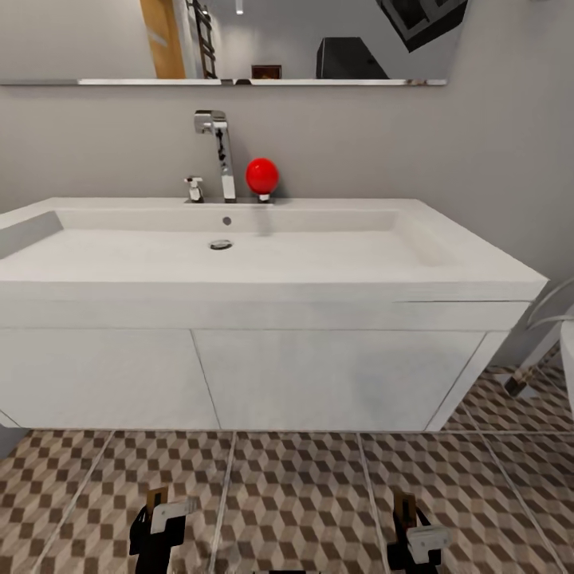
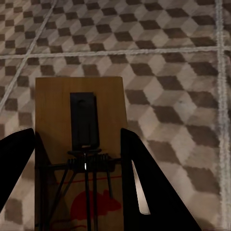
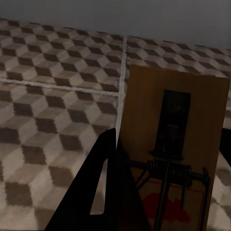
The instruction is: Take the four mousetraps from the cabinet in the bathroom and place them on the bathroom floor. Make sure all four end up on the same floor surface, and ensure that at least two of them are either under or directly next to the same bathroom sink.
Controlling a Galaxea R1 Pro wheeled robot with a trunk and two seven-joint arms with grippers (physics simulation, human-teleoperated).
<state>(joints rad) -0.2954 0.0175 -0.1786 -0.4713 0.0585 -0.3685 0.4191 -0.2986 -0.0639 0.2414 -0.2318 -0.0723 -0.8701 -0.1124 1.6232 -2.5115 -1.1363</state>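
Observation:
Low in the head view, my left gripper (image 1: 156,522) is shut on one mousetrap (image 1: 157,496) and my right gripper (image 1: 410,530) is shut on another mousetrap (image 1: 405,504). Both hang over the bathroom floor (image 1: 295,494) just in front of the bathroom sink (image 1: 319,267). The left wrist view shows a wooden mousetrap (image 2: 79,110) with a black bar and red mouse print, clamped between the dark fingers (image 2: 144,178). The right wrist view shows its mousetrap (image 3: 178,115) held beside a finger (image 3: 98,183), above the tiles (image 3: 53,110). The cabinet is in view.
The white vanity (image 1: 239,379) hangs under the basin, with a shadowed gap above the tiles. A chrome faucet (image 1: 219,151) and a red ball (image 1: 261,175) stand at the basin's back. A white fixture (image 1: 568,343) and a slanted leg (image 1: 530,371) stand at the right.

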